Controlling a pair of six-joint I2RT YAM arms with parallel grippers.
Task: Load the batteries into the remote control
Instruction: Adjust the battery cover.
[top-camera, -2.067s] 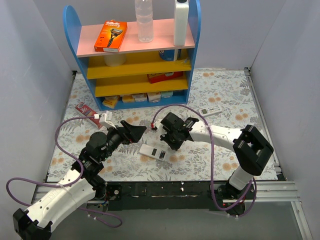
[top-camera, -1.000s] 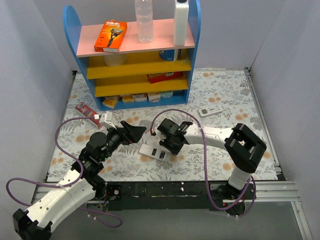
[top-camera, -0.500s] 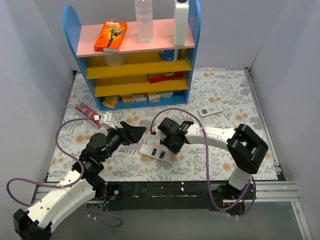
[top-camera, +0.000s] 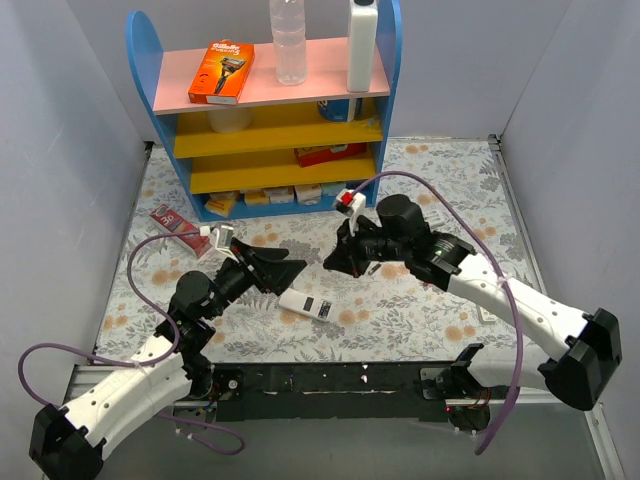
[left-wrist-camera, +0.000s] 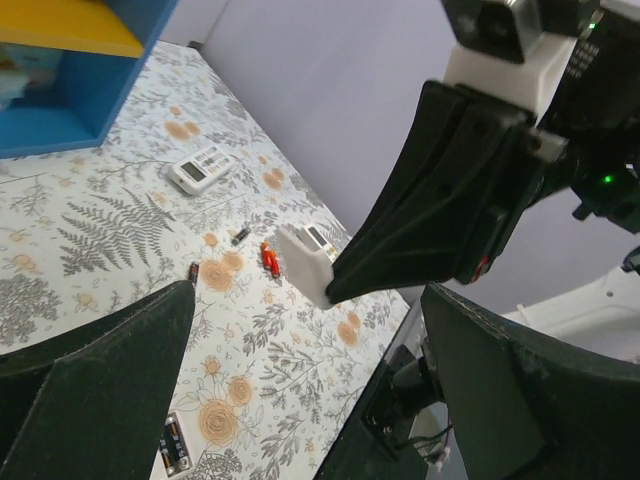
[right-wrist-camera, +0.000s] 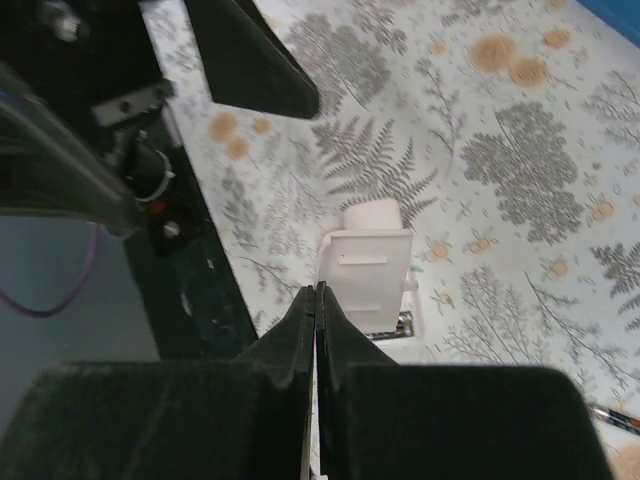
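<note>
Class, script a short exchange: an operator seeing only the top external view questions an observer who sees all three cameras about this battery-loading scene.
Operator: From above, the right gripper looks just dark at its tips. Is it holding anything?
Observer: Yes. The left wrist view shows it shut on a small white piece.
Operator: What is left to load? I spot nothing.
Observer: Three batteries lie on the floral mat beyond that gripper, one red and two dark.

Two arms: white plastic link shells (top-camera: 120, 395), black joint housings (top-camera: 190, 296). Each trails a purple cable (top-camera: 131, 275). Black wedge-shaped jaws.
</note>
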